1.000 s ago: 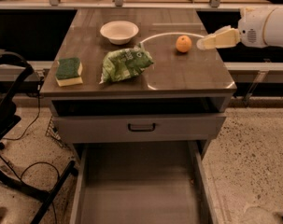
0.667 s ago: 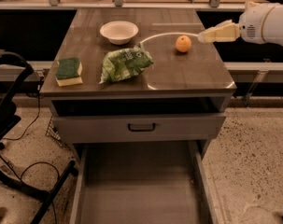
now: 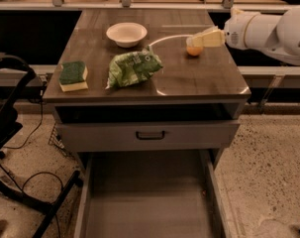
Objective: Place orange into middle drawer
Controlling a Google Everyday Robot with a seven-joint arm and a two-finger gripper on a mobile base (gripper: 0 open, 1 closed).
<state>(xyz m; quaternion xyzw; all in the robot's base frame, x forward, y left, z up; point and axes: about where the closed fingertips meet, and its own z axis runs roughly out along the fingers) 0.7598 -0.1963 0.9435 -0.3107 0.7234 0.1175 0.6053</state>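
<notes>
Looking from the nearest point, I see the middle drawer (image 3: 149, 209) pulled out at the bottom of the view, and its flat grey floor has nothing on it. Just above it is a grey drawer front (image 3: 115, 135) with a black handle (image 3: 150, 135), and this one is closed. Over that comes the brown table top (image 3: 199, 81). On its left side lies a green sponge (image 3: 73, 75) with a yellow underside, and beside it, near the middle, a green bag (image 3: 133, 68) (crumpled, lying on its side). Further back on the right part of the table top rests the orange (image 3: 193, 51), well apart from the drawer. The gripper (image 3: 195, 41) reaches in from the right on the white arm (image 3: 268, 29), and its cream tip covers the upper part of the orange. I cannot tell if the claw is apart, together or clamped on the fruit. Farthest back stands a white bowl (image 3: 126, 33), to the left of the orange.
</notes>
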